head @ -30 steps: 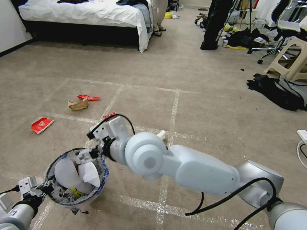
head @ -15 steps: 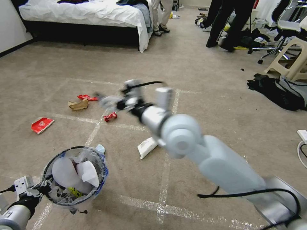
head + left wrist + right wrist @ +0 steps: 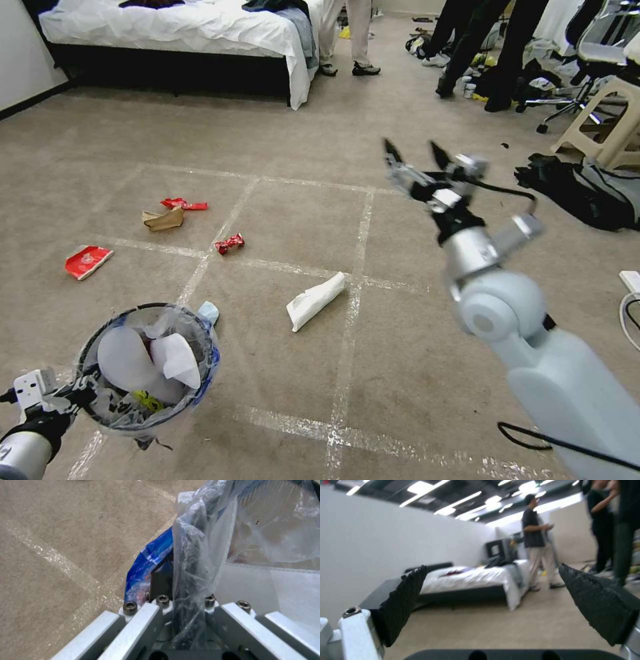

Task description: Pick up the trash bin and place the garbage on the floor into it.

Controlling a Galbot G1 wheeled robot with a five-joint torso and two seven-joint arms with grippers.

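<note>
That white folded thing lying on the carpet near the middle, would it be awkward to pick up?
The white folded piece looks thin and creased, so it is probably light and floppy, likely to sag or bend from a pinch at one end. It lies flat on the floor, so a push would more likely slide it than roll it. It seems unlikely to break.

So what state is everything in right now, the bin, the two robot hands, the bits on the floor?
trash bin: upright, lined, partly filled, held at its rim.
left hand: shut on the bin's rim.
right hand: open, empty, raised.
white slipper: flat on the floor.
red wrapper: crumpled, on the floor.
brown paper: crumpled, on the floor.
</note>
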